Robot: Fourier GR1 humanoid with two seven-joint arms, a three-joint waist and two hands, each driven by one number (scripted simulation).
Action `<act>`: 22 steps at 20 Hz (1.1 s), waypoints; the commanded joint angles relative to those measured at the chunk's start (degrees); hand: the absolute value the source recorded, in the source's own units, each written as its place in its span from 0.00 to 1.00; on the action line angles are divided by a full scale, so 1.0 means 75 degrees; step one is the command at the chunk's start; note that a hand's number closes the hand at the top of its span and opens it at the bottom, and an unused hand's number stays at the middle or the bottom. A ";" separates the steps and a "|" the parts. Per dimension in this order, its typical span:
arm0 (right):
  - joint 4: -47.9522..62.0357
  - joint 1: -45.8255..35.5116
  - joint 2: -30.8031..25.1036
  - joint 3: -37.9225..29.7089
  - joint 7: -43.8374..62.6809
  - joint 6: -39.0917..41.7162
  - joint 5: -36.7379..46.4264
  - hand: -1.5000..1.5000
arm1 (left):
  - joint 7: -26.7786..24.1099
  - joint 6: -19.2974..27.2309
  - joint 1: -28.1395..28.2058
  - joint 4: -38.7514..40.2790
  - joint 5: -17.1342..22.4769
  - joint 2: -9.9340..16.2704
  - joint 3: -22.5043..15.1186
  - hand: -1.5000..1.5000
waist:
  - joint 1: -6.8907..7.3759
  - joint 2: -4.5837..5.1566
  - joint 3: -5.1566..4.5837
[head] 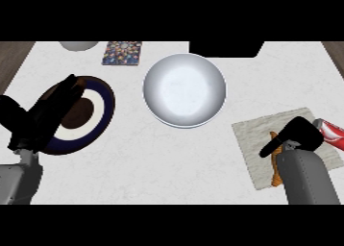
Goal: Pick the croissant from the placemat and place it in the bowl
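Right hand (297,135) over the near-right placemat (254,132), fingers curled down onto the croissant (276,166); only an orange strip shows beside the wrist, and whether it is gripped cannot be told. Red can (336,133) just right of the hand, at the placemat's right edge. Bowl (185,90) far-left of the placemat, bare counter (175,158) between. Left hand (40,115) spread, resting over the dark plate (97,117) at left. Patterned card (122,53) at far edge.

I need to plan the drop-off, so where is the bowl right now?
In the head view, the bowl sits on the counter just above centre, between the dark ringed plate at left and the placemat at lower right.
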 commanded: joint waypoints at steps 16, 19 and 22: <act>-0.0927 0.0203 -0.3111 0.1530 -0.9296 0.1689 -0.2382 1.00 | -0.0249 -0.0141 0.0039 0.0361 -0.0151 -0.0109 0.0261 0.50 | -0.0196 0.0038 0.0051; -0.1188 0.0046 -0.3741 0.1108 -1.0032 0.1989 -0.2773 1.00 | -0.0299 -0.0084 0.0087 0.0296 -0.0282 -0.0240 0.0141 0.50 | -0.0099 0.0040 0.0043; -0.1924 -0.0074 -0.4167 0.0608 -1.0139 0.2664 -0.3271 1.00 | -0.0315 -0.0284 0.0092 0.0385 -0.0185 -0.0092 0.0308 0.50 | -0.0116 0.0027 0.0037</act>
